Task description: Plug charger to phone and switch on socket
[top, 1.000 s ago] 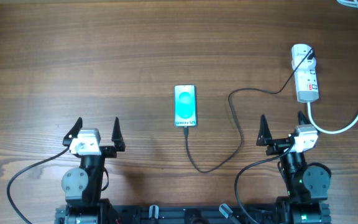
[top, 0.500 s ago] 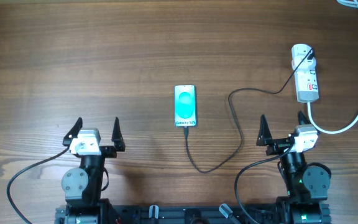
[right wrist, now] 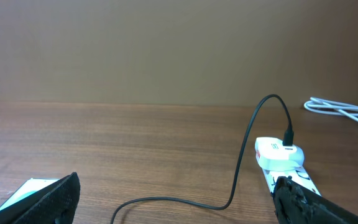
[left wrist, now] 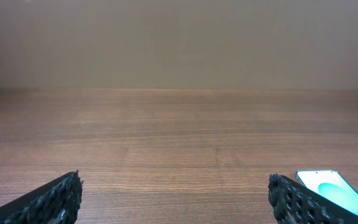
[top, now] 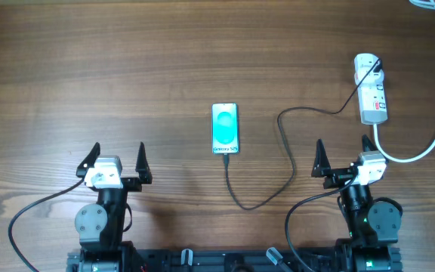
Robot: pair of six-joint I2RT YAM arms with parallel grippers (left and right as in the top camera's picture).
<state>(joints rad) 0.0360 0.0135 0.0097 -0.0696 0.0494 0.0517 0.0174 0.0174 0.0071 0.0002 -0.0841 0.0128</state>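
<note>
The phone [top: 225, 128] lies face up at the table's middle, cyan screen lit, white strip at its near end. It also shows in the left wrist view [left wrist: 331, 185] and the right wrist view [right wrist: 27, 190]. The charger cable [top: 289, 162] runs from the socket [top: 371, 98] in a loop, and its tip [top: 226, 157] lies just below the phone's near end. It also shows in the right wrist view [right wrist: 241, 174], as does the socket [right wrist: 281, 155]. My left gripper [top: 117, 161] is open and empty at the near left. My right gripper [top: 343, 155] is open and empty below the socket.
A thick white cord [top: 429, 147] runs from the socket's near end round the right side towards the far right corner [right wrist: 344, 109]. The robots' black cables lie along the near edge.
</note>
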